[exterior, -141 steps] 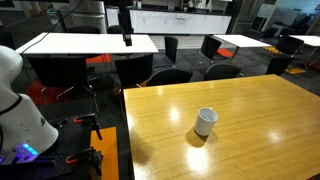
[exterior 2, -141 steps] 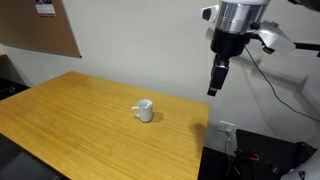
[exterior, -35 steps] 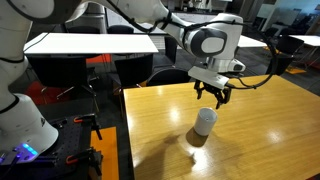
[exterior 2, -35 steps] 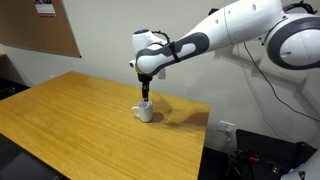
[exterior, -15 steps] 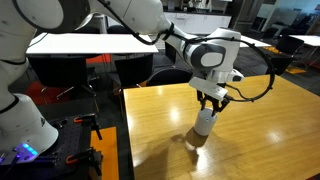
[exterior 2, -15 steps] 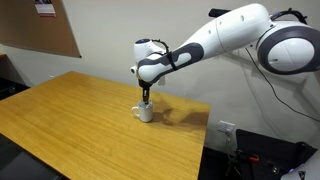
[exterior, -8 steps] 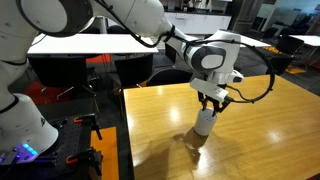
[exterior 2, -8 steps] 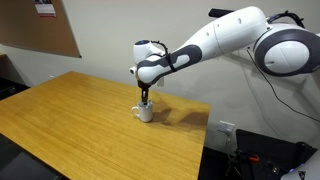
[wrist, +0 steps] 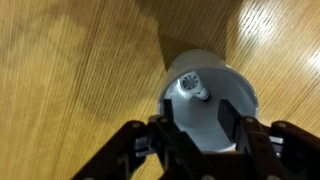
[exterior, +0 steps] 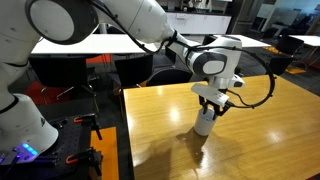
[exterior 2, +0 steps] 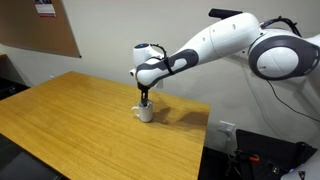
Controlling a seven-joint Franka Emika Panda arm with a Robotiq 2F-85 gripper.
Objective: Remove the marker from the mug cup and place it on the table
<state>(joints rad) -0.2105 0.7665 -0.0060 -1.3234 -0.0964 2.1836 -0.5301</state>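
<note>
While the white Franka arm reaches out over the large glossy honey-yellow wooden table (exterior: 270, 130), its black Robotiq gripper (exterior: 210, 104) points straight down right above the small plain white cylindrical mug cup (exterior: 205, 124). The mug cup stands upright on the wood, near the table's middle in an exterior view and closer to the far edge by the wall in an exterior view (exterior 2: 146, 114). In both exterior views the gripper (exterior 2: 146, 99) sits at the mug's mouth and hides what is inside. The wrist view looks down into the mug cup (wrist: 228, 76): the thin marker (wrist: 195, 88) stands inside it, seen end-on as a small round tip leaning against the inner wall on the side away from the gripper (wrist: 200, 125). The two dark jaws are spread apart at the near rim with nothing pinched between them, and the marker is clear of both. Behind the wooden table stand white-topped tables with black frames (exterior: 90, 45) and black chairs (exterior: 170, 75).
</note>
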